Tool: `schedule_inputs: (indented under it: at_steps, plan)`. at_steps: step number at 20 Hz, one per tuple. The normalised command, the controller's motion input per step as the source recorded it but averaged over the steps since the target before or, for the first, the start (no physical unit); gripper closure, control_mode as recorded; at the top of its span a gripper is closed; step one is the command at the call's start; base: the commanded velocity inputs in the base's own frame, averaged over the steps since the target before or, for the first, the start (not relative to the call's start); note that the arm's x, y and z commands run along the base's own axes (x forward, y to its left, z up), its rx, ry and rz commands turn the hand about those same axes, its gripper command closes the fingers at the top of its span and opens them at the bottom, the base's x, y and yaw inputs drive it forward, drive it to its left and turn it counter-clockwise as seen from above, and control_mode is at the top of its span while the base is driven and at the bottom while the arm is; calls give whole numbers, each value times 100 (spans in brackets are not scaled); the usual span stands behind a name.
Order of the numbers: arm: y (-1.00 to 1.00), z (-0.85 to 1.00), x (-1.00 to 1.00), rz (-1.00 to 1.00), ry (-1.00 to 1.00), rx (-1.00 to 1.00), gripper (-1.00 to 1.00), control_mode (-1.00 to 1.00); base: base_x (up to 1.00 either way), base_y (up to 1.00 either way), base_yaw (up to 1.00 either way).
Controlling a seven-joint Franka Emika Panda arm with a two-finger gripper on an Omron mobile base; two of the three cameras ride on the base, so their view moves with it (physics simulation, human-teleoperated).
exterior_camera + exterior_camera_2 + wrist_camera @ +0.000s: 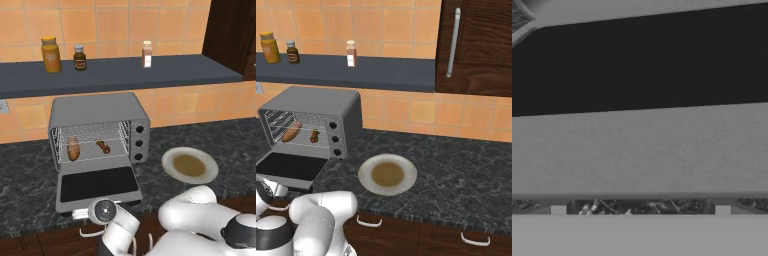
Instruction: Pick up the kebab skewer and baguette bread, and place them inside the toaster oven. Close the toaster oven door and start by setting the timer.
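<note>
The toaster oven (100, 107) (316, 100) stands on the counter with its door (97, 184) (286, 167) dropped flat toward me. The baguette bread (73, 148) (292, 131) lies on the left of the wire rack inside. To its right on the rack is the kebab skewer (104, 146) (314, 136). In the hand view my gripper (640, 211) hangs just above the door's front edge, fingertips (558, 211) far apart and nothing between them. That view looks along the door (640, 150), grey frame first, dark glass beyond. Three black knobs (139, 142) sit on the oven's right side.
A white plate (167, 167) (363, 175) with a brown centre lies on the dark counter right of the oven. On the shelf above stand a yellow jar (51, 54), a dark jar (80, 57) and a shaker (146, 54). A dark wooden cabinet (476, 45) hangs at the right.
</note>
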Motion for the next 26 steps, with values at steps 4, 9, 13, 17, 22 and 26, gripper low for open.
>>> schedule_inputs:
  at_steps: [4,9,13,17,22,26]
  plan:
    - [-46,36,55,5,-11,6,-100,-100,0,0,0]
    - [-46,51,52,6,-7,5,-100,-100,0,0,0]
    - [-46,61,53,7,-3,3,-100,-100,0,0,0]
    - [-39,70,57,7,0,1,-100,-100,0,0,0]
    - [-32,78,67,7,0,0,-100,-100,0,0,0]
    - [-19,48,82,7,0,0,-100,-100,0,0,0]
